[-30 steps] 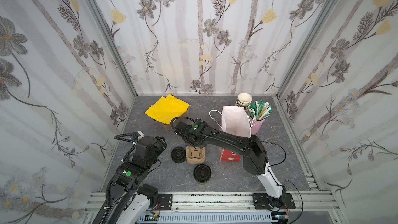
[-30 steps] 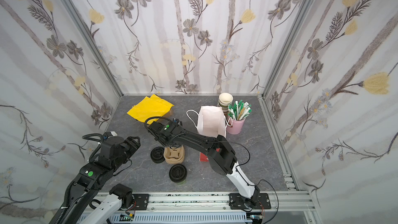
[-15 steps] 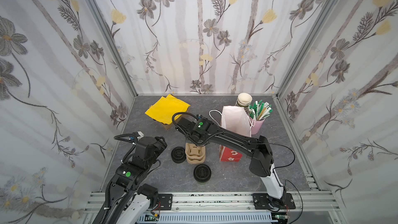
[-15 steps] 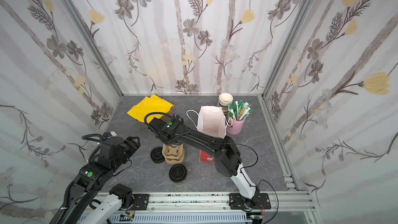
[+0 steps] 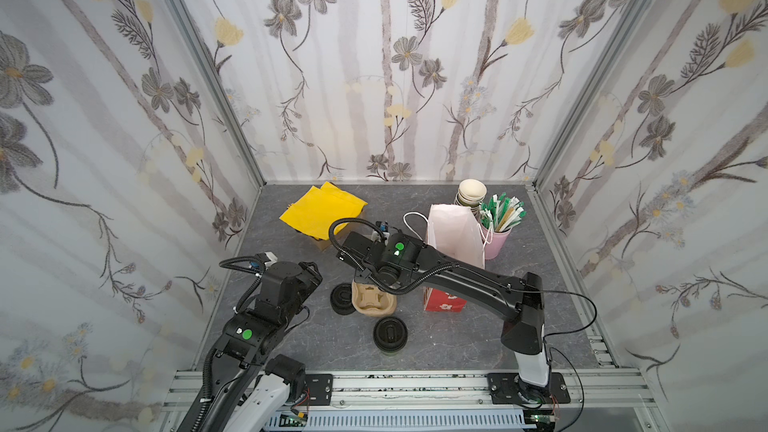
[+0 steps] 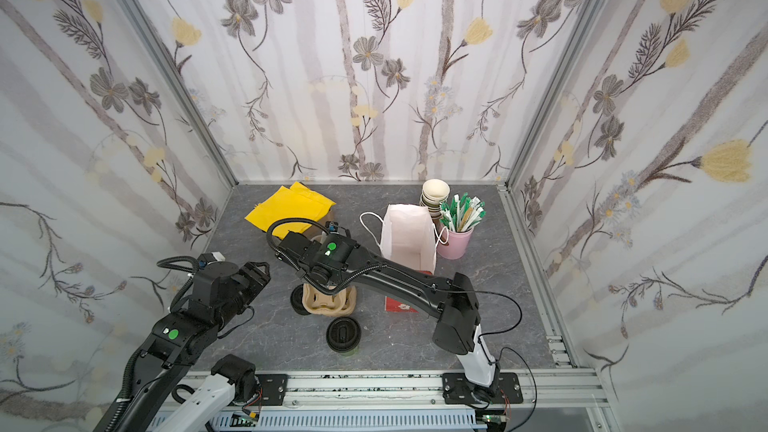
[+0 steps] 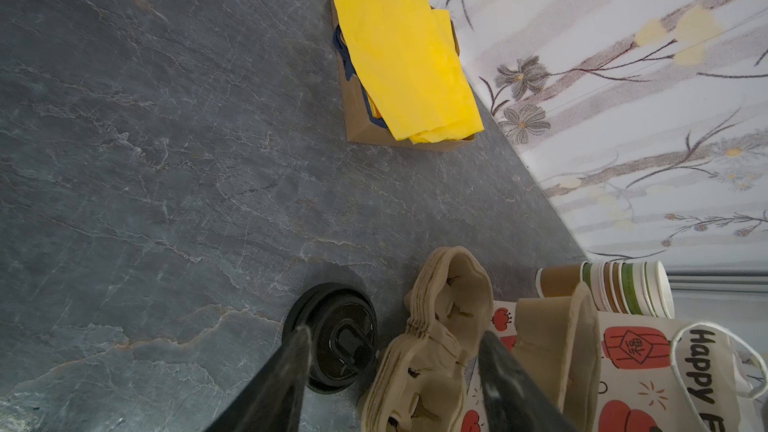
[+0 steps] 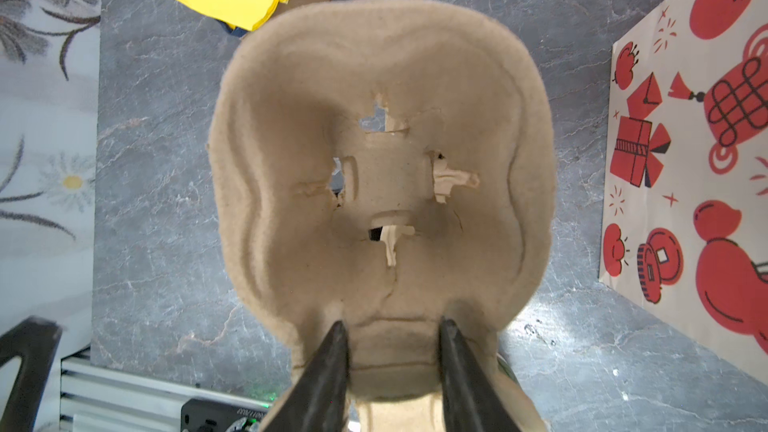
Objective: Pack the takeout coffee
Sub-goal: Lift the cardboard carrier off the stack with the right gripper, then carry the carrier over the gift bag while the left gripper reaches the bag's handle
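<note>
A cardboard tray [image 7: 353, 118] near the back left corner of the desk [image 5: 540, 326] held a loose pile of yellow napkins [image 5: 322, 211]. Toward the back right corner a pink cup [image 5: 496, 243] held a bunch of green and white wrapped sticks [image 5: 500, 214], with a stack of lidless paper cups [image 5: 469, 193] just behind it. A white paper bag [image 5: 453, 234] stood open-topped beside the pink cup. Its outer face carried red drawings and black writing that read "Happy", followed by an "F" cut off at the picture's edge. A stack of pulp cup carriers [image 5: 374, 301] sat mid-desk, with a short pile of black lids [image 5: 341, 299] touching or nearly touching its left side. The takeout coffee [image 5: 389, 333], black sip lid on, stood upright near the middle of the front edge, just in front of the carrier stack and clear of both arms. The right fingers [image 8: 328, 367] were clamped on the middle bridge of a single cup carrier [image 8: 382, 160], which hung above the desk. The left fingers [image 7: 286, 376] stood well apart, holding nothing, above the desk near the pile of lids.
</note>
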Controlling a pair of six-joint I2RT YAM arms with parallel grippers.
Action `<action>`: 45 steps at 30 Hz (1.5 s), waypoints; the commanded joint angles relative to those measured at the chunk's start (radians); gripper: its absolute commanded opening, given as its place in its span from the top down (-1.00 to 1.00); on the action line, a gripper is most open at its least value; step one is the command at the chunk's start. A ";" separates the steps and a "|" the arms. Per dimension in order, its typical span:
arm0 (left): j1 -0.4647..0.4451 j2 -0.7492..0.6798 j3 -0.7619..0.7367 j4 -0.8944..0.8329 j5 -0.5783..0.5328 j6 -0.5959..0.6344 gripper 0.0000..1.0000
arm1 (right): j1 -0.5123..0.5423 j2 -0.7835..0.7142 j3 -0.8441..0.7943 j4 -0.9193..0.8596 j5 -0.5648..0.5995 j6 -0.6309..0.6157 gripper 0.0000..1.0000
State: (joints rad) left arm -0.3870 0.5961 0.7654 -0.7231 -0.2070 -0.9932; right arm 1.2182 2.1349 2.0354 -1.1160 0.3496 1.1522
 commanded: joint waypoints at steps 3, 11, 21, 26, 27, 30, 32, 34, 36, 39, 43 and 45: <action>0.001 0.005 0.019 0.008 -0.022 0.017 -0.31 | 0.056 -0.040 0.007 -0.077 0.017 0.039 0.29; 0.000 0.017 0.029 0.015 0.015 0.032 -0.32 | 0.125 -0.107 0.005 -0.207 0.014 0.076 0.29; -0.002 0.132 0.058 0.207 0.364 0.188 -0.41 | 0.161 -0.268 -0.080 -0.240 0.016 0.103 0.29; -0.004 0.196 0.069 0.324 0.517 0.208 -0.41 | 0.160 -0.376 -0.130 -0.240 0.055 0.113 0.30; -0.007 0.209 0.072 0.356 0.547 0.210 -0.40 | 0.161 -0.398 -0.137 -0.240 0.068 0.110 0.30; -0.020 0.241 0.086 0.453 0.619 0.211 -0.40 | 0.150 -0.453 -0.153 -0.240 0.098 0.107 0.29; -0.038 0.265 0.099 0.498 0.647 0.211 -0.40 | 0.143 -0.477 -0.154 -0.240 0.107 0.101 0.30; -0.060 0.293 0.109 0.543 0.668 0.211 -0.42 | 0.129 -0.503 -0.153 -0.240 0.113 0.095 0.30; -0.089 0.321 0.111 0.598 0.672 0.205 -0.44 | 0.105 -0.525 -0.144 -0.238 0.120 0.087 0.30; -0.130 0.378 0.126 0.641 0.655 0.198 -0.44 | 0.057 -0.560 -0.126 -0.239 0.135 0.059 0.31; -0.169 0.457 0.163 0.677 0.628 0.191 -0.45 | -0.035 -0.591 -0.116 -0.238 0.161 -0.005 0.31; -0.180 0.493 0.185 0.692 0.630 0.186 -0.45 | -0.082 -0.600 -0.114 -0.239 0.183 -0.031 0.31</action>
State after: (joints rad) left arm -0.5575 1.0611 0.9234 -0.1162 0.4290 -0.7967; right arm 1.1687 1.5379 1.9160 -1.3655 0.4782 1.1713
